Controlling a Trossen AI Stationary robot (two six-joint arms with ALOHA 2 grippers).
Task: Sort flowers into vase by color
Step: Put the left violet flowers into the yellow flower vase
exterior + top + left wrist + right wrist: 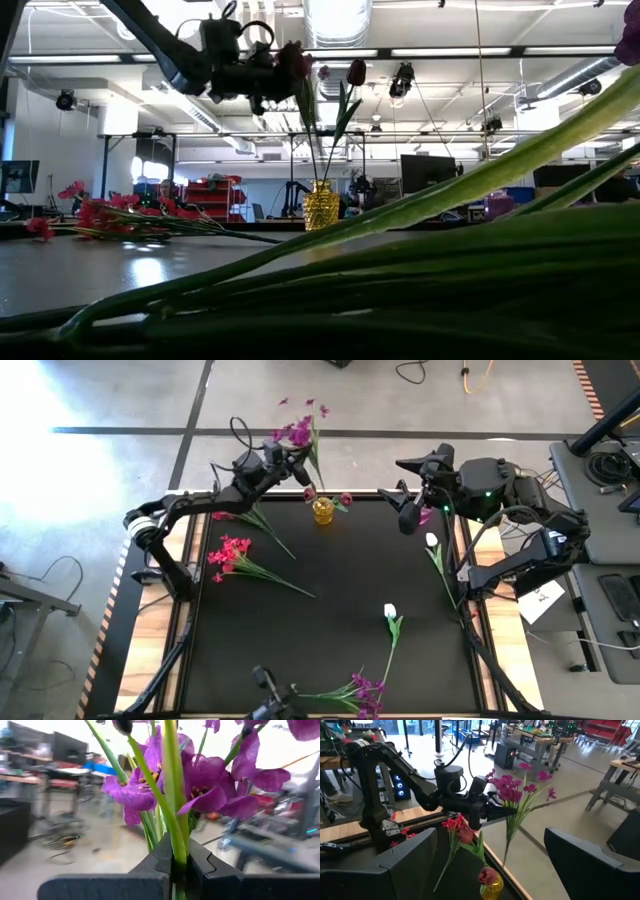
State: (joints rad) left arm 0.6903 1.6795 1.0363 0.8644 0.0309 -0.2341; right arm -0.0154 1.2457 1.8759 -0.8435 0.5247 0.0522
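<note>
The step in hand looked like delivery: the left claw (296,463) was clamped on the stem of a purple flower cluster (296,430), held high just left of the yellow vase (323,511) at the tabletop's (330,610) far edge. Next, the stem end needed lining up over the vase mouth. The right claw (410,510) hovered wide apart right of the vase.

In the low view a blurred near stem (420,215) fills the foreground and hides most of the tabletop (150,270). In the high view the near purple cluster (362,693) runs off the picture's edge.
</note>
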